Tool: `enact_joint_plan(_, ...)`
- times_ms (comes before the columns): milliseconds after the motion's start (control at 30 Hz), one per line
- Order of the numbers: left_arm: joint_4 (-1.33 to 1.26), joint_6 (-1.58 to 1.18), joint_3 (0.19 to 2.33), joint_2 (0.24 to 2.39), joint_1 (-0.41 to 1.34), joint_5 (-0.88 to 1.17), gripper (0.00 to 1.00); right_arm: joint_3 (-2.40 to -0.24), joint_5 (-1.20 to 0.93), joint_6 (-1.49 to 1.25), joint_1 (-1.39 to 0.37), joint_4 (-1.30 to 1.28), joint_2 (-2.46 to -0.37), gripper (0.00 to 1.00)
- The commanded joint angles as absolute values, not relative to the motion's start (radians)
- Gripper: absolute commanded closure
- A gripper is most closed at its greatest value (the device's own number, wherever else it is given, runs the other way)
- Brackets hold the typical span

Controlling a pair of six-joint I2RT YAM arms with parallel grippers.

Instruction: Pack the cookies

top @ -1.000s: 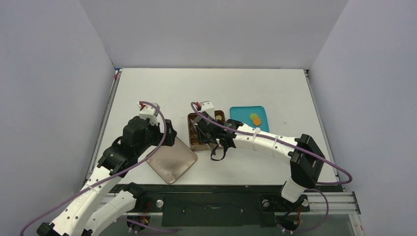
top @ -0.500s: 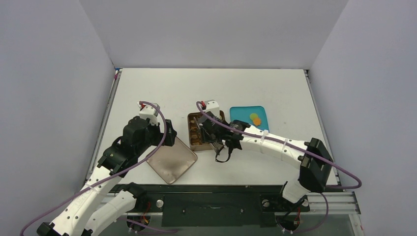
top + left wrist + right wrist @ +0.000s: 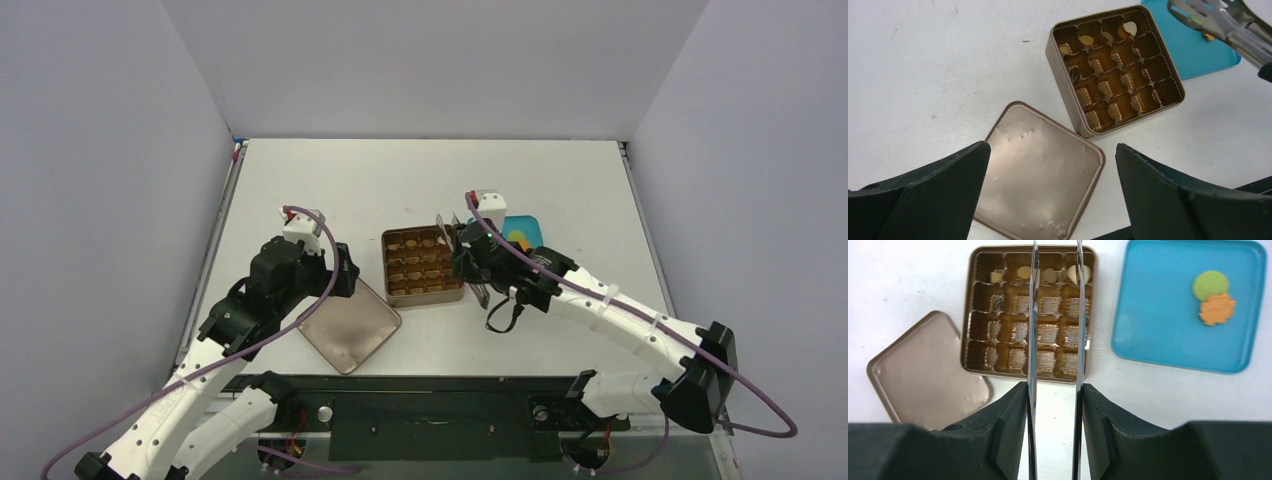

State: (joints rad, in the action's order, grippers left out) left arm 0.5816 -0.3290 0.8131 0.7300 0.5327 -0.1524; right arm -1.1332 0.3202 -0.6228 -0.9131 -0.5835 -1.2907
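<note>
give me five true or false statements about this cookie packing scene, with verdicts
1. The lid lies on the table beside the tin, not on it. True.
2. A green cookie and an orange cookie lie on the blue tray. True.
3. The left gripper is shut on the lid. False: it is open above the lid and holds nothing.
4. Every compartment of the tin is filled. False: most are empty; only a few cookies sit in it, mainly along one edge row.
5. The right gripper holds the metal tweezers. True.
</note>
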Motion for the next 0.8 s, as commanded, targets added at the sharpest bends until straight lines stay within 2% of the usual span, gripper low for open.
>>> enact_joint_plan(0, 0.560, -0.329, 0.825, 0.725, 0.528, -0.160, 0.03, -1.086, 0.366, -0.638, -0.864, -0.616, -1.179, 0.61)
enact_joint_plan(367, 0.560, -0.330, 0.825, 0.720, 0.528, -0.154, 0.03, -0.955, 0.424, -0.702, -0.750, -0.716, -1.028, 0.57)
enact_joint_plan(767, 0.556, -0.331, 0.825, 0.708, 0.528, -0.140, 0.03, -0.818, 0.413, -0.736, -0.609, -0.735, -0.995, 0.52)
